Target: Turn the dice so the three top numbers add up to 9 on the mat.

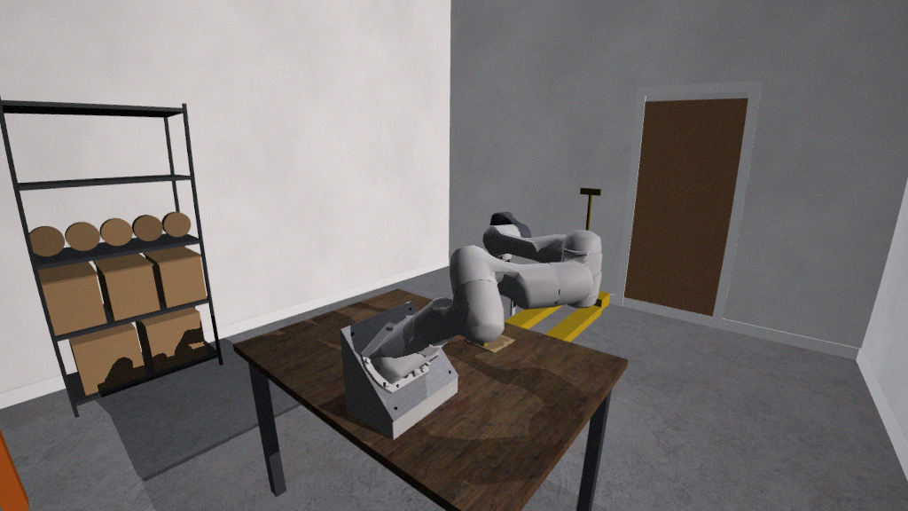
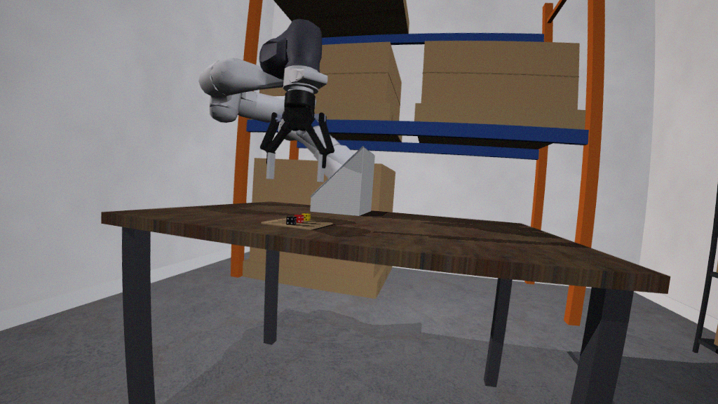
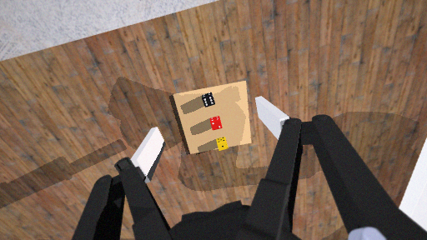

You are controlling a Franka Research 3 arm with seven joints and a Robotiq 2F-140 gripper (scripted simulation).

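We are seeing the pincer (image 2: 295,173) (image 3: 208,122) hanging released and spread wide, holding nothing; below it the mat (image 1: 501,345) (image 2: 321,226) (image 3: 246,125) is lying flat on the table (image 1: 539,406) (image 2: 426,240) (image 3: 313,62), bearing all three dice; we are finding nothing touching the fingers. As for progress, the dice are appearing to sit flat and apart; we are reading six on the black die (image 2: 291,219) (image 3: 208,99) and seemingly four or more on the red die (image 2: 299,218) (image 3: 215,122), so we are judging the sum too high for nine; turning at least one die is seemingly remaining, then letting go; the yellow die's top number is escaping us.

The cubes are showing contrasting pips and standing in a loose row under the pincer's gap; the red one is sitting between the others; the yellow die (image 1: 484,343) (image 2: 306,216) (image 3: 222,143) is resting so near the mat's edge that we are not managing to tell whether it is fully on.
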